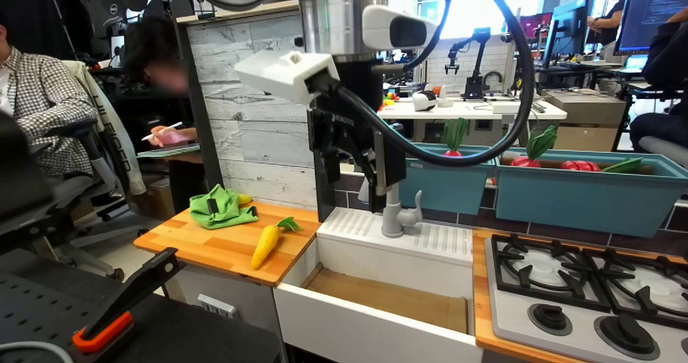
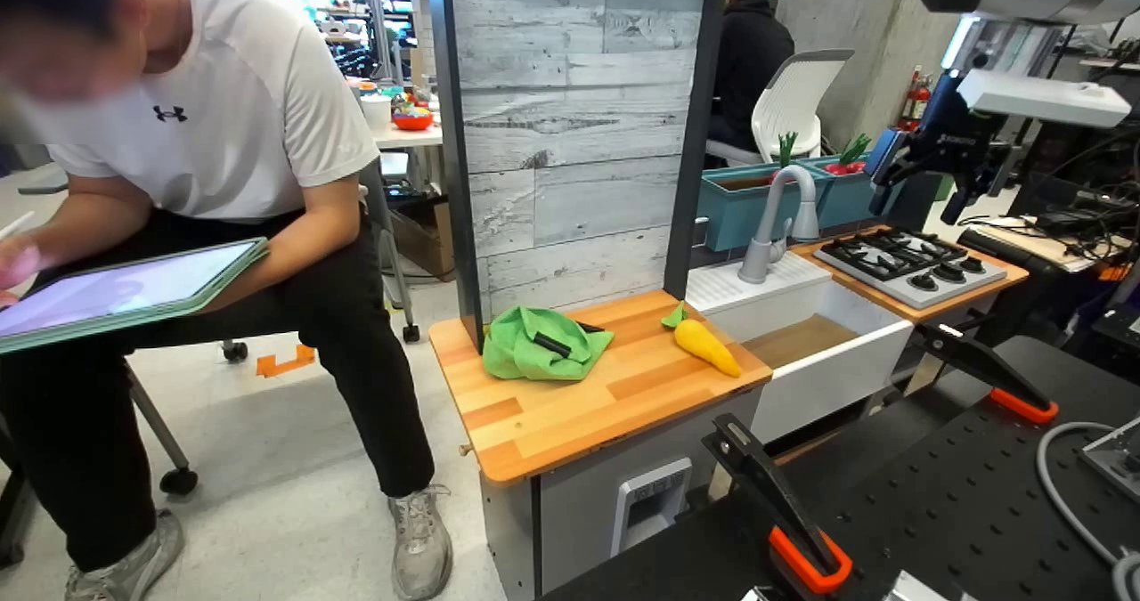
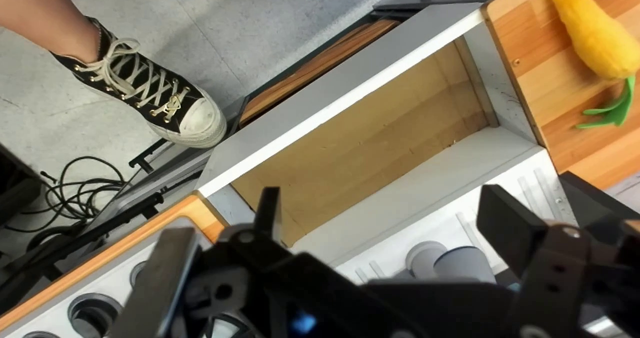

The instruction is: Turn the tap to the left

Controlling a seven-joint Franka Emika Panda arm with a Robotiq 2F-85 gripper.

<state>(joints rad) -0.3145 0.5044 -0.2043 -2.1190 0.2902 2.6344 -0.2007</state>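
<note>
Looks like approach only, turn left to do

My arm (image 1: 344, 27) points down, sink (image 1: 371, 333) below the jaws. Gripper (image 3: 382, 208) spread wide, holding nothing. Tap (image 2: 768, 218) shows between the jaws in the wrist view, nearer one of them; an exterior view shows the two apart, so no contact. Its spout (image 2: 806, 220) seems aimed out over the sink. My call: getting near is done, contact and the leftward turn aren't. Lever (image 1: 415, 213) sits beyond the jaws, clear of them; can't say if that or the spout should move.

Hard to see: arm is cropped at the top in both exterior views. Gripper blocks most of the spout in an exterior view, base (image 1: 393, 222) showing. Wrist view gives me blunt grey bits of tap, partly behind the gripper, no lever I can pick out. Jaw height against the spout: can't tell.
</note>
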